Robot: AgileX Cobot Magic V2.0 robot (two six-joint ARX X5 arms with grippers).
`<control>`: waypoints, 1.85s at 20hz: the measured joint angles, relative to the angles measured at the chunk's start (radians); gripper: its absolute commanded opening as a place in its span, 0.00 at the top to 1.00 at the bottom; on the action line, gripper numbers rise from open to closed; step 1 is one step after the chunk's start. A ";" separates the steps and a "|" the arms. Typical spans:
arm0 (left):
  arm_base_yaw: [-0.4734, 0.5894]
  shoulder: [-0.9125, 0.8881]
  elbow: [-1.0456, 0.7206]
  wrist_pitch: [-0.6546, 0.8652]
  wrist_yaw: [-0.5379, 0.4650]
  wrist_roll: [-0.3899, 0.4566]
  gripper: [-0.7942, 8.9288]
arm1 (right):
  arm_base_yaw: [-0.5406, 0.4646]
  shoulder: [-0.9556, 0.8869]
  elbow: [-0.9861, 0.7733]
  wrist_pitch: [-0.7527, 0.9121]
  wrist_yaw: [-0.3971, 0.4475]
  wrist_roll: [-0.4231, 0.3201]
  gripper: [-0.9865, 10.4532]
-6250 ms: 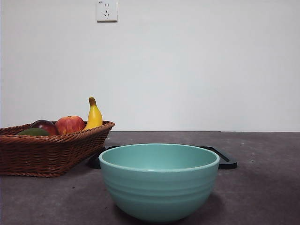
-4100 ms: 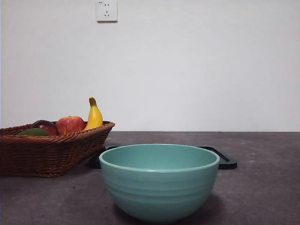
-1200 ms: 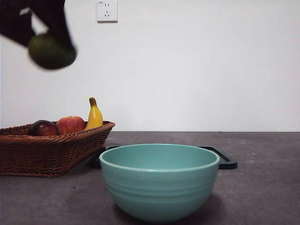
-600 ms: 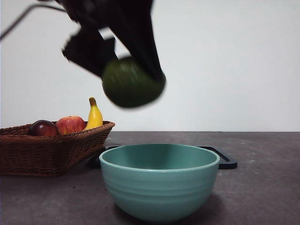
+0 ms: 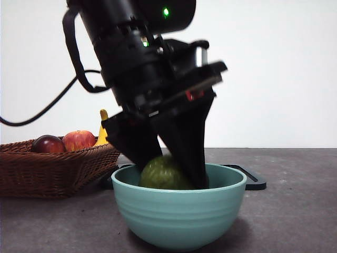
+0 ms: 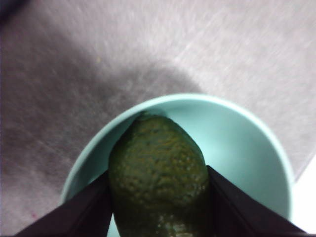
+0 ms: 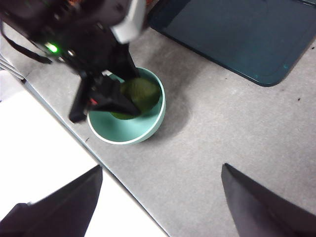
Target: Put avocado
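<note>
The avocado (image 5: 162, 174) is a dull olive-green bumpy fruit held inside the teal bowl (image 5: 179, 216). My left gripper (image 5: 167, 171) reaches down into the bowl from above and is shut on the avocado, one black jaw on each side. The left wrist view shows the avocado (image 6: 158, 173) large between the jaws over the bowl (image 6: 247, 143). My right gripper (image 7: 163, 197) hangs high above the table, open and empty; its view shows the bowl (image 7: 143, 126), the avocado (image 7: 140, 94) and the left arm (image 7: 84, 39) from above.
A wicker basket (image 5: 52, 171) at the left holds a dark red-purple fruit (image 5: 47, 144), a red apple (image 5: 79, 139) and a banana (image 5: 101, 134). A dark tray (image 5: 253, 179) lies behind the bowl, also in the right wrist view (image 7: 237, 34).
My left gripper has carried the avocado from above the basket rightward and down into the bowl. Earlier the avocado lay in the basket and no arm showed.
</note>
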 measured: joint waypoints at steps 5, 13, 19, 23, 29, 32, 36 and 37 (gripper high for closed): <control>-0.003 0.021 0.000 0.002 0.000 0.007 0.69 | 0.000 0.000 0.000 0.000 0.000 0.000 0.58; -0.022 0.021 0.016 -0.036 0.000 0.008 0.56 | 0.000 0.000 0.000 0.000 0.000 0.000 0.58; -0.021 0.015 0.134 -0.137 0.000 0.008 0.56 | 0.000 0.000 0.000 0.000 0.000 0.000 0.58; 0.000 -0.085 0.162 -0.132 0.000 0.008 0.56 | 0.000 0.000 0.000 0.000 0.000 0.000 0.58; 0.152 -0.341 0.163 -0.141 -0.001 0.014 0.57 | 0.000 0.002 0.000 0.000 -0.027 0.000 0.58; 0.222 -0.467 0.165 -0.180 0.016 0.021 0.57 | 0.000 0.025 0.000 0.000 -0.061 0.000 0.58; 0.275 -0.570 0.167 -0.340 0.034 0.060 0.57 | 0.001 0.097 0.000 0.007 -0.117 0.000 0.58; 0.279 -0.585 0.167 -0.373 0.034 0.068 0.57 | 0.002 0.117 0.000 0.014 -0.130 0.000 0.58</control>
